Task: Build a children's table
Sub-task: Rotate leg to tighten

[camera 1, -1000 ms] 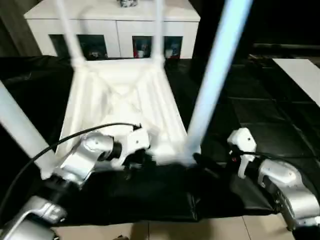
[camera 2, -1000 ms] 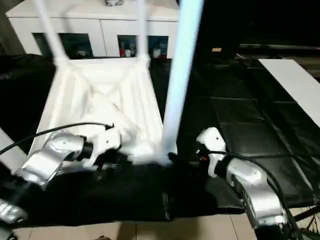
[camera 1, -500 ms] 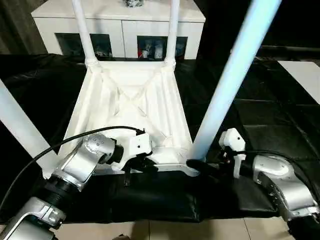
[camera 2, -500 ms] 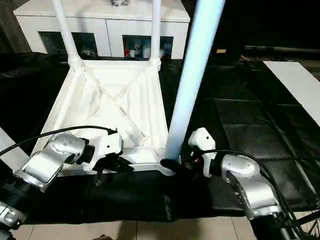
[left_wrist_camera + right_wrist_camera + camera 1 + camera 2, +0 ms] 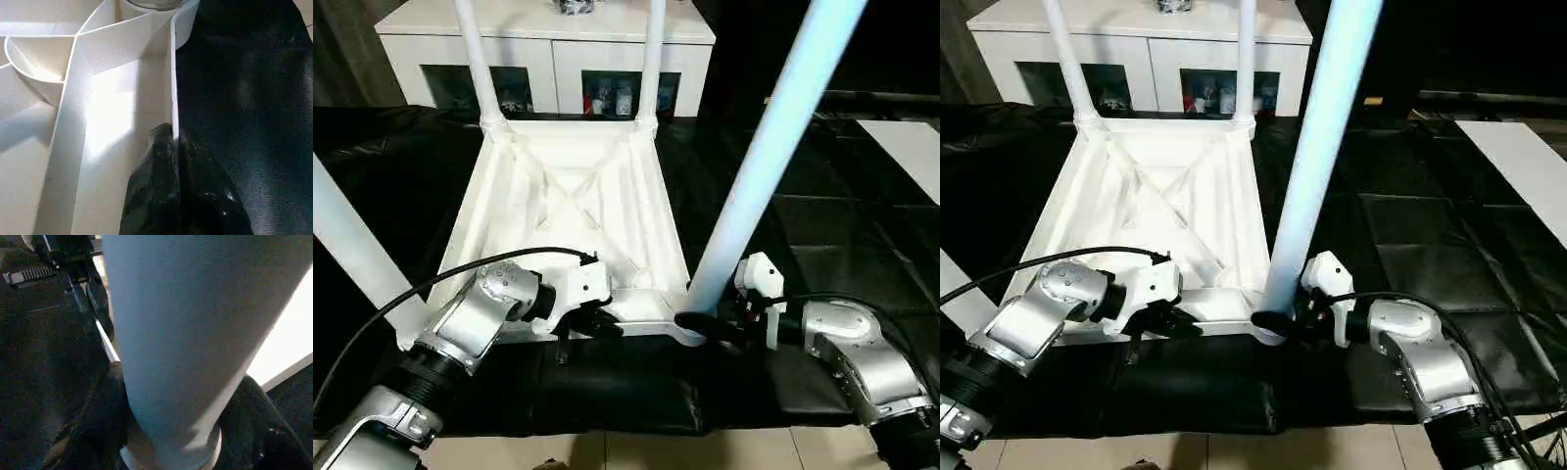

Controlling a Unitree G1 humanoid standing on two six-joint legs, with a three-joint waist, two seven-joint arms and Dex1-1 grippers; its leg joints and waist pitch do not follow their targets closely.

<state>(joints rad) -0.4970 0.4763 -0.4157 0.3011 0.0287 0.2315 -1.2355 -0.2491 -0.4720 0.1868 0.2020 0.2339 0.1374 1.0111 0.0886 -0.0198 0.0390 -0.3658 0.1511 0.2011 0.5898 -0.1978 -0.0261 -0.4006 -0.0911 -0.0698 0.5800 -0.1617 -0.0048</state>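
Left eye view: left gripper [image 5: 597, 321] pinches the near rim of the upturned children's table [image 5: 570, 211] on black floor mats [image 5: 822, 225]; right gripper [image 5: 697, 324] clasps its near-right leg [image 5: 759, 166]. No writing legible.

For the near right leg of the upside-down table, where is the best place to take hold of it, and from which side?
Low down, just above its socket, from the robot's side. The near right leg stands upright on the inverted table top and is round and widest there, so two fingers can straddle it. The right hand already closes on it at that height; the left hand pinches the top's near rim.
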